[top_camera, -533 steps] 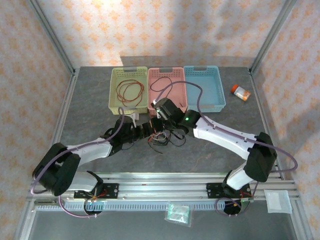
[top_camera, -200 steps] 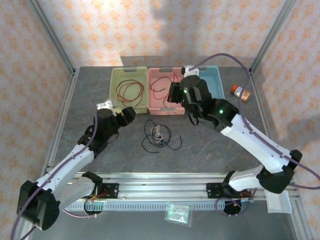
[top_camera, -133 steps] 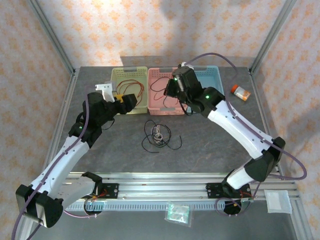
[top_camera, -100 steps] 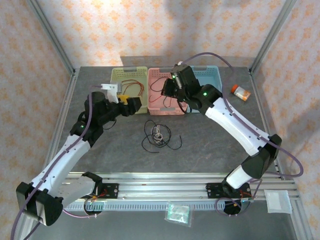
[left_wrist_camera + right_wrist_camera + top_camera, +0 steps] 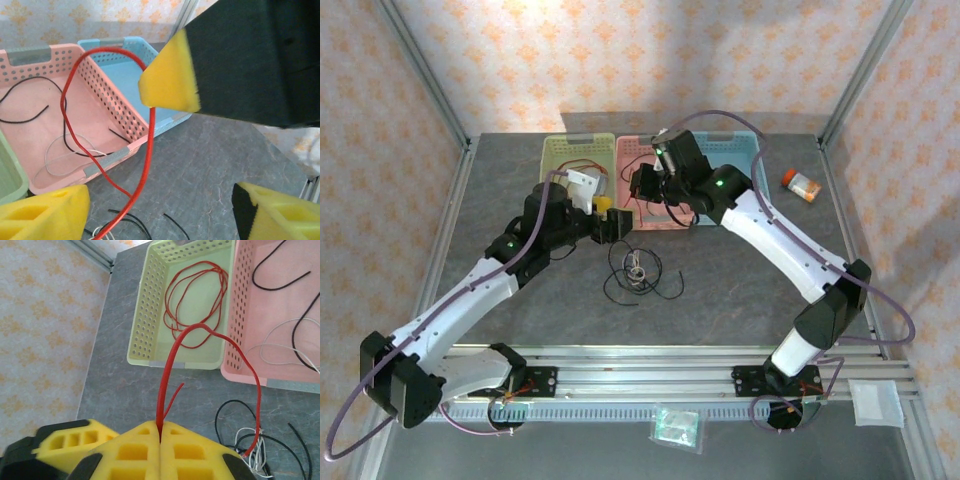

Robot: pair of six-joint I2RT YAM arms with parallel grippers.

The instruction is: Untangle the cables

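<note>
The right fingers, yellow foam, are pressed shut on a thin red cable that arches in the air, clear of a tangle of black and white cables mid-worktop, just before the pink perforated basket. The left fingers stand wide apart, gripping nothing, with the red strand passing between them.

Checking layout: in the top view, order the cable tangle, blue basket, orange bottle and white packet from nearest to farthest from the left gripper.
From the left gripper:
1. cable tangle, on the table just toward the near edge.
2. blue basket, rightmost of three.
3. orange bottle, right of the baskets.
4. white packet, near-right corner.
</note>
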